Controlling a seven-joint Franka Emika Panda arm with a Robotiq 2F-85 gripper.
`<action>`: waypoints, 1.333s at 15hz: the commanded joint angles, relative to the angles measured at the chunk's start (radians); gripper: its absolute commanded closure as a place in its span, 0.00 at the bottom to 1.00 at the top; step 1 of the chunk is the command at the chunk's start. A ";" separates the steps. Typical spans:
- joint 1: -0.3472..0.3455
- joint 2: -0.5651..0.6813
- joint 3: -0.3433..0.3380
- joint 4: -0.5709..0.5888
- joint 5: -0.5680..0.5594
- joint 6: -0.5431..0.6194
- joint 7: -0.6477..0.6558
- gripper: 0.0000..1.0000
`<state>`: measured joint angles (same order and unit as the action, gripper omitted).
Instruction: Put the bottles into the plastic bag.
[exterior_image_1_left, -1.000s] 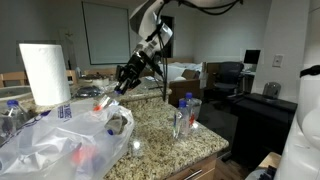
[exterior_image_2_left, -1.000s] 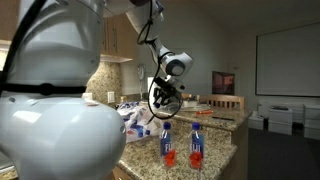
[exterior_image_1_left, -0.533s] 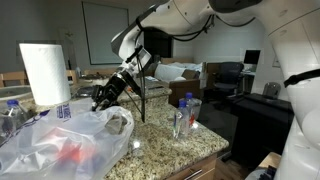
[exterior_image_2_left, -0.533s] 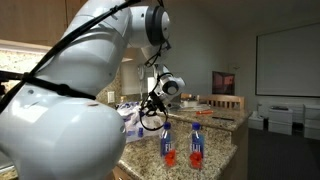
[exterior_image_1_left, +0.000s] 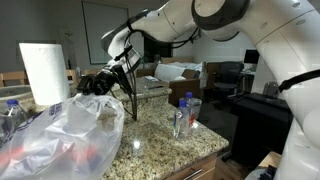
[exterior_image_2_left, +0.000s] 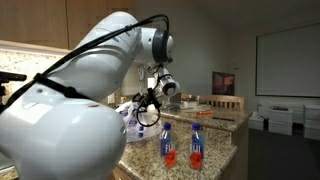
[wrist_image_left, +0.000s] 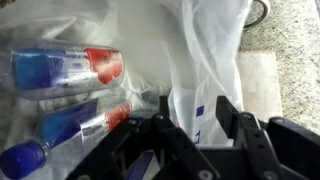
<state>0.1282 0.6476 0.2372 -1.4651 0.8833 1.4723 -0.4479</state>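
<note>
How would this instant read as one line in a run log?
gripper: over plastic bag, jaws apart, film between | bagged bottles: two lying inside | standing bottles: three on counter, unbagged

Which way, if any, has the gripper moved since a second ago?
Yes. In an exterior view the gripper has swung sideways towards the paper-towel roll, closing most of the gap to it, above the plastic bag.
</note>
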 joint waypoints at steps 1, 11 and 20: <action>-0.029 -0.040 -0.030 0.032 -0.010 -0.060 0.026 0.18; -0.099 -0.451 -0.181 -0.222 -0.209 0.012 0.017 0.00; -0.109 -0.938 -0.213 -0.657 -0.456 0.262 0.132 0.00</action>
<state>0.0289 -0.1236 0.0353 -1.9272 0.4734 1.6103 -0.3636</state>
